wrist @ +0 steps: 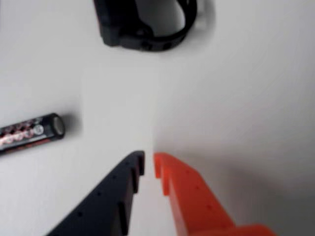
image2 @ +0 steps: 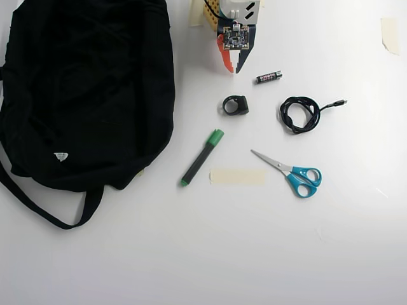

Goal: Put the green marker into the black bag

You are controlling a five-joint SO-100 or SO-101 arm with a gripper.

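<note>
The green marker, black-barrelled with a green cap, lies slanted on the white table in the overhead view, just right of the black bag. The bag fills the left side, its strap trailing toward the bottom left. My gripper is at the top centre, well above the marker, with its black and orange fingers almost together and nothing between them. The wrist view shows the gripper over bare table; neither the marker nor the bag appears there.
A small black clip-like ring lies just ahead of the fingertips. A battery is beside them. A coiled black cable, blue-handled scissors and a strip of tape lie to the right.
</note>
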